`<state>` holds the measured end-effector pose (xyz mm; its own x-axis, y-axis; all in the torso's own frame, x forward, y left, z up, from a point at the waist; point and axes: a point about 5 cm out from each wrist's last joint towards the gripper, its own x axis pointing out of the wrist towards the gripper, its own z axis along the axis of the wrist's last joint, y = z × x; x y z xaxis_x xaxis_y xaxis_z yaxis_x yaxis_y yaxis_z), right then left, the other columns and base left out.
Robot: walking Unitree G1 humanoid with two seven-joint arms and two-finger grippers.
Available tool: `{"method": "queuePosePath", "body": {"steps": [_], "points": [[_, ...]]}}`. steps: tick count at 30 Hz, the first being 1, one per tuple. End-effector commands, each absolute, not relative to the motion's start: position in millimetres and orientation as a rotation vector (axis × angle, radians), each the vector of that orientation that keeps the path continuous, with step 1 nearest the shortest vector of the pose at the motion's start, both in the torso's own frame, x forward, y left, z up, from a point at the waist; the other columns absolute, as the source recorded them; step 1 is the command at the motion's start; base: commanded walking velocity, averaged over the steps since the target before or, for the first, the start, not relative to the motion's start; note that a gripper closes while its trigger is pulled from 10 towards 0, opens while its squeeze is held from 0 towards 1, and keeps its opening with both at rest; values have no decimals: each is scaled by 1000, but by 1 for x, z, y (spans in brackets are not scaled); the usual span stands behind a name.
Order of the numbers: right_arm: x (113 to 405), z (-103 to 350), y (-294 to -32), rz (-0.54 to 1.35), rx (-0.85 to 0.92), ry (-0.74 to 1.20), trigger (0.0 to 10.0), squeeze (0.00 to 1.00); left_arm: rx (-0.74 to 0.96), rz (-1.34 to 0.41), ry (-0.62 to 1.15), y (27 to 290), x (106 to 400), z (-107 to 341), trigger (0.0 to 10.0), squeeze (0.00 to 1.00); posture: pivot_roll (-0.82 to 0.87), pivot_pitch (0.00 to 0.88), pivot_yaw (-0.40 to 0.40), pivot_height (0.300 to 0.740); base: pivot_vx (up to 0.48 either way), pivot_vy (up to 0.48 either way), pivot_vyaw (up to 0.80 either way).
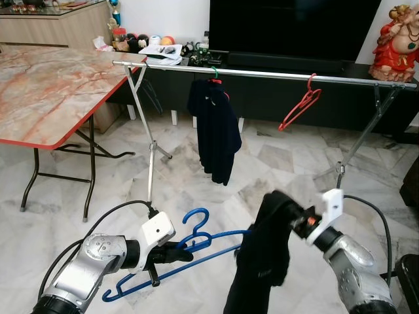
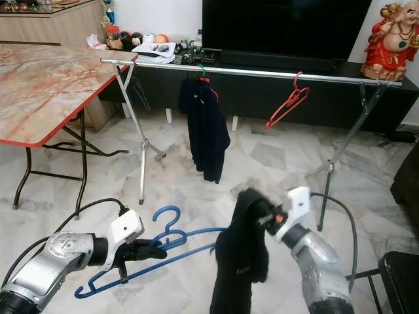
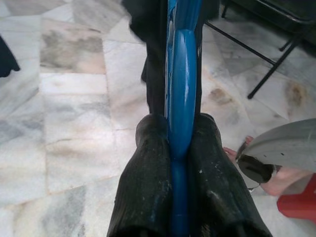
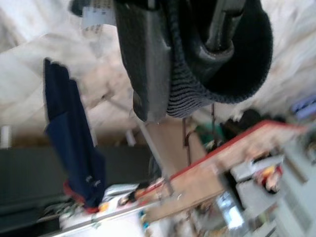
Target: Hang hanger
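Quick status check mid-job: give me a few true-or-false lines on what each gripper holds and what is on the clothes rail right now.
1. The left gripper is shut on the blue plastic hanger. True.
2. The right gripper holds a white towel. False: it grips a black knitted garment.
3. The silver metal clothes rail carries a dark navy garment and an empty red hanger. True.
4. The blue hanger already hangs on the rail. False: it is low, in front of the robot.
5. The marble-patterned folding table stands at the robot's right. False: left.
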<state>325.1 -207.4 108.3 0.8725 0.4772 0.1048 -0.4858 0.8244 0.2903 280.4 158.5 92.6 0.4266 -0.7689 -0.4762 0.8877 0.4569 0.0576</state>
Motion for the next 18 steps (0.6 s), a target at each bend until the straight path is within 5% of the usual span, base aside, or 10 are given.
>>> {"method": "queuePosePath", "body": {"steps": [1, 8, 14, 16, 18], "points": [[328, 113, -213, 458, 340, -71, 0, 0, 329, -1034, 413, 164, 279, 91, 0, 0, 137, 45, -1, 740, 0, 0, 0], [329, 102, -222, 310, 317, -42, 0, 0, 315, -908, 421, 185, 277, 86, 0, 0, 138, 43, 1, 740, 0, 0, 0], [327, 91, -240, 101, 325, -1, 0, 0, 318, -598, 431, 223, 280, 70, 0, 0, 140, 29, 6, 740, 0, 0, 0], [327, 90, -245, 7, 291, 10, 0, 0, 323, -390, 478, 243, 277, 51, 9647, 0, 135, 23, 14, 740, 0, 0, 0], [326, 88, -248, -59, 272, 18, 0, 0, 318, -262, 535, 254, 271, 35, 10000, 0, 127, 14, 17, 740, 0, 0, 0]]}}
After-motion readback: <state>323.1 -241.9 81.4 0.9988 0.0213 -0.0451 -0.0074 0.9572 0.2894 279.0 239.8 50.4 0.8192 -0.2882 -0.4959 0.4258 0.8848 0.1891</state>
